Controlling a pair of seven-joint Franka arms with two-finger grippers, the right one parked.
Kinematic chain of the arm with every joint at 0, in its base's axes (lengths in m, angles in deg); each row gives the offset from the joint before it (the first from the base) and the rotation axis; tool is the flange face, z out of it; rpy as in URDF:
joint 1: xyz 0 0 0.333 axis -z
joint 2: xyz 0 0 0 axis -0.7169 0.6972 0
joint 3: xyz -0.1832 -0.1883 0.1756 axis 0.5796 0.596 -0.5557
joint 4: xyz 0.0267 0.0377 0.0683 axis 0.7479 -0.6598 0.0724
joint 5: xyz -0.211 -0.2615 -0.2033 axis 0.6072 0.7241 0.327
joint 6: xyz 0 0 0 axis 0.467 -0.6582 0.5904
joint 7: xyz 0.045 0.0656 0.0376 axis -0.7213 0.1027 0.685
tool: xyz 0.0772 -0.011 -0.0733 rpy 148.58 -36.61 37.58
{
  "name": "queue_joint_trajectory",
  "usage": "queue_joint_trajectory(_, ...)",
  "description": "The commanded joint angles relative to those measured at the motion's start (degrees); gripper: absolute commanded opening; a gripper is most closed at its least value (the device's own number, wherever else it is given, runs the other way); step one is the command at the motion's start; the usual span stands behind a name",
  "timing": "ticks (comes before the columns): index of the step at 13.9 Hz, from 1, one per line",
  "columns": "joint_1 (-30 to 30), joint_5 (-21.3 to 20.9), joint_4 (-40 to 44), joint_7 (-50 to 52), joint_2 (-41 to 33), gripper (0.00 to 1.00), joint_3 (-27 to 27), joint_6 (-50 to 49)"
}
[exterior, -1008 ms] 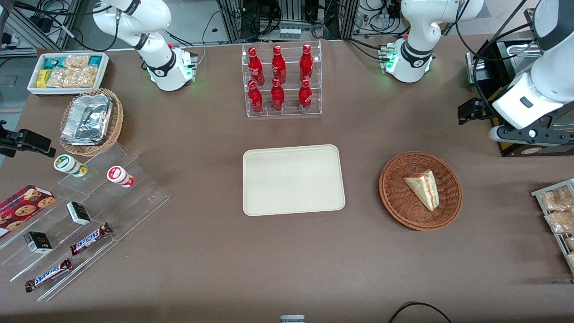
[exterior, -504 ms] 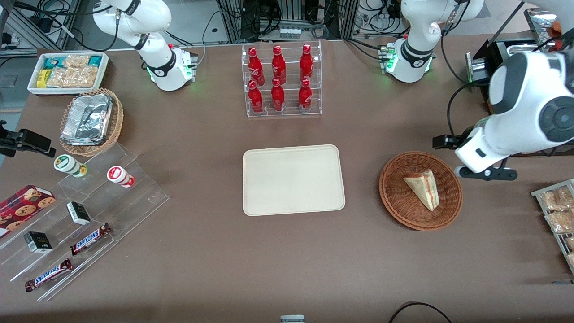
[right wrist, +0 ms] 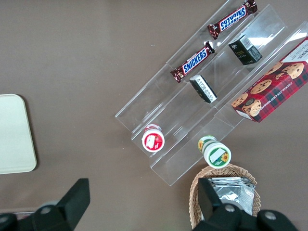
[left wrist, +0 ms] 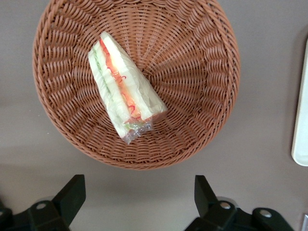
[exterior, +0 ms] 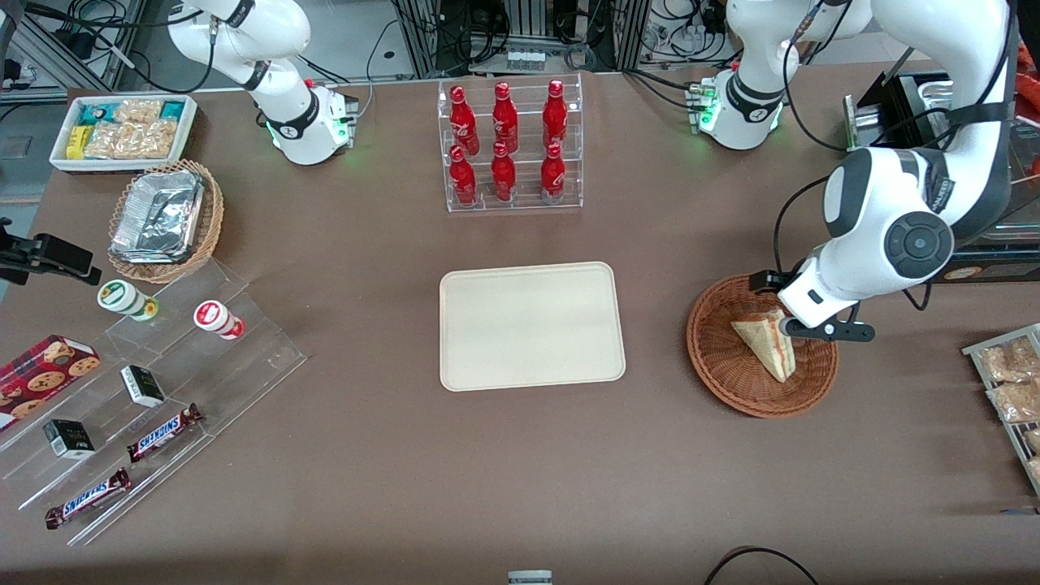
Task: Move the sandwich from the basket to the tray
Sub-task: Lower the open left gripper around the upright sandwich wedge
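Sandwich (left wrist: 123, 95) in basket (left wrist: 202, 96) | gripper (left wrist: 137, 202) spread above basket rim | tray (exterior: 532, 325) on brown table (exterior: 366, 455)

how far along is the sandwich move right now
Early stage. Nothing is delivered: the sandwich lies in the basket and the tray is bare. In hand: the end effector hangs open above the basket, over its rim and not yet centred on the sandwich, touching nothing. Left: descend, grasp, lift, carry across to the tray and release.
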Motion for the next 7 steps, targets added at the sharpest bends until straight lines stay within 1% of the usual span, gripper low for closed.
queue_joint_trajectory(1, 0.0, -0.5, -3.4, 2.0, -2.0, 1.0, -0.3, 3.9)
queue_joint_trajectory(2, -0.1, -0.5, -5.4, 4.4, -2.3, 1.0, -0.3, 6.6)
queue_joint_trajectory(4, -0.1, -0.5, -9.7, 12.2, -3.6, 1.0, -0.3, 12.8)
queue_joint_trajectory(7, -0.1, -0.4, -10.4, 25.0, -3.0, 1.0, -0.3, 16.8)
